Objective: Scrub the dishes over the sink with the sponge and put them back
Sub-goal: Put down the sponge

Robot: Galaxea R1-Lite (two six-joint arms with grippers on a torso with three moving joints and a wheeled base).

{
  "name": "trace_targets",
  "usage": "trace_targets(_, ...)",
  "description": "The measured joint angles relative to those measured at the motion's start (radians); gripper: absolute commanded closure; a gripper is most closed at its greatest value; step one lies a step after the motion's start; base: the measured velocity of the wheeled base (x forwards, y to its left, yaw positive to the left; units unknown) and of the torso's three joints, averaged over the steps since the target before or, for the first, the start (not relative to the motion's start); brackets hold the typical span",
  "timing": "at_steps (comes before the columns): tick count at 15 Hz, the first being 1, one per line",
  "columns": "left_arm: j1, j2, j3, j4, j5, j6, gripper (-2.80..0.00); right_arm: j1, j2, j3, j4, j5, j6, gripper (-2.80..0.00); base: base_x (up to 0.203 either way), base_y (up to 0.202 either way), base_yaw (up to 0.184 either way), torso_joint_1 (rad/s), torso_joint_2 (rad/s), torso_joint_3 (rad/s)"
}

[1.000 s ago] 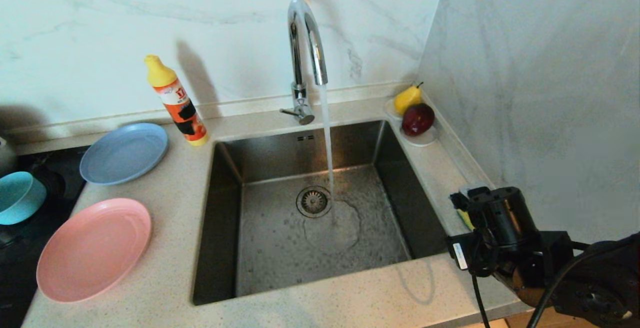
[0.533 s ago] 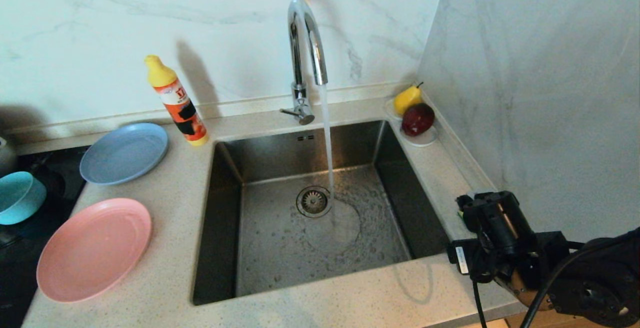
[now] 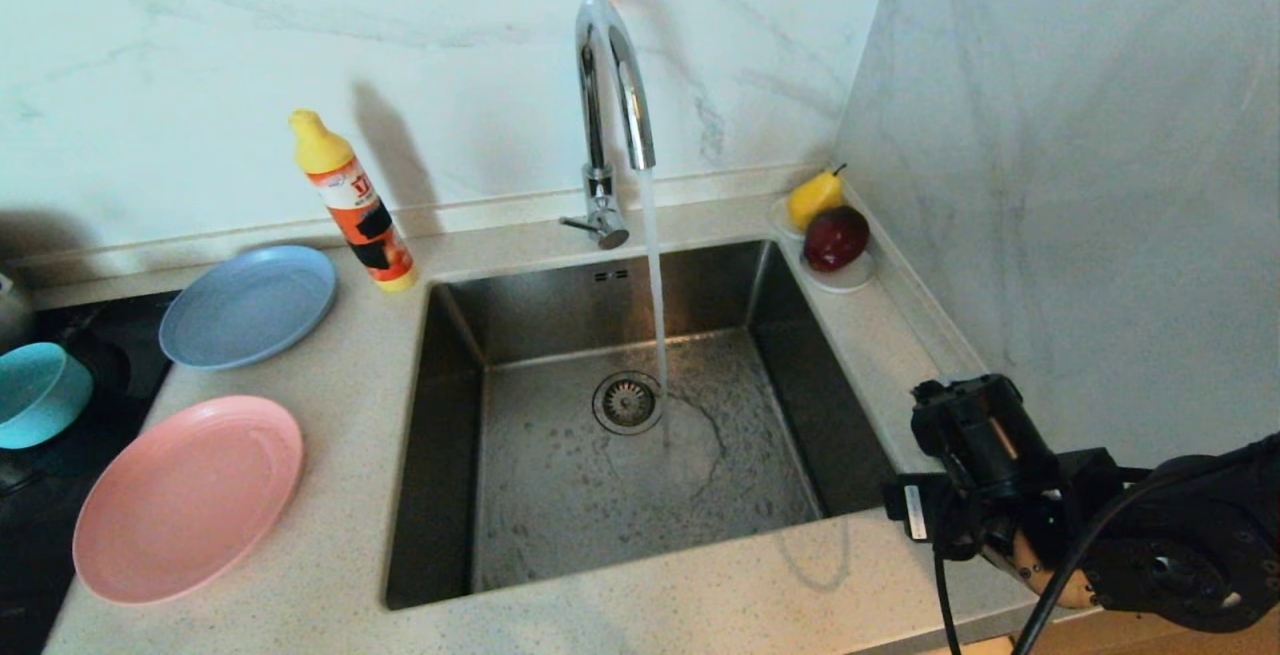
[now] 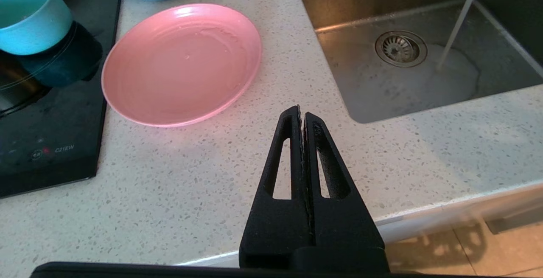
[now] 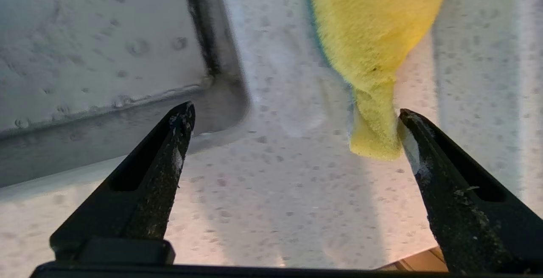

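Because the sponge [image 5: 373, 27] is soft and squishy, it is probably going to bend and squash when it gets pinched, and it looks very light. It is lying on the speckled counter [image 3: 330, 455], on the right side of the sink [image 3: 640, 435], close to the sink's near corner. One thin end is sticking out and looks twisted and floppy. The fat yellow middle looks like the better place to hold it, because the thin tail could slip out or fold. It may also be wet, so a firm squeeze would help.

The right gripper [image 5: 292, 129] is hanging low over the counter with its two black fingers spread wide apart. One finger [image 5: 428, 155] is right beside the sponge's thin end, maybe just touching it. The other finger is pointing near the sink's corner. Nothing is being held between them. In the head view the arm is hiding the sponge.

The left gripper [image 4: 302, 116] is waiting over the counter's front edge with its fingers pressed together and holding nothing.

The pink plate [image 3: 188, 497], the blue plate [image 3: 248, 305] and the teal bowl [image 3: 35, 393] are sitting on the left of the sink, not yet picked up. Water is running from the tap [image 3: 610, 95].
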Motion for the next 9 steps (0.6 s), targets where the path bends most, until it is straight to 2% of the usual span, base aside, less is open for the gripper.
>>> trace_targets(9, 0.000, 0.000, 0.000, 0.000, 0.000, 0.000, 0.00, 0.014, 0.015, -0.018, -0.001, -0.012, 0.016, -2.80, 0.000, 0.000, 0.000, 0.000, 0.00, 0.000)
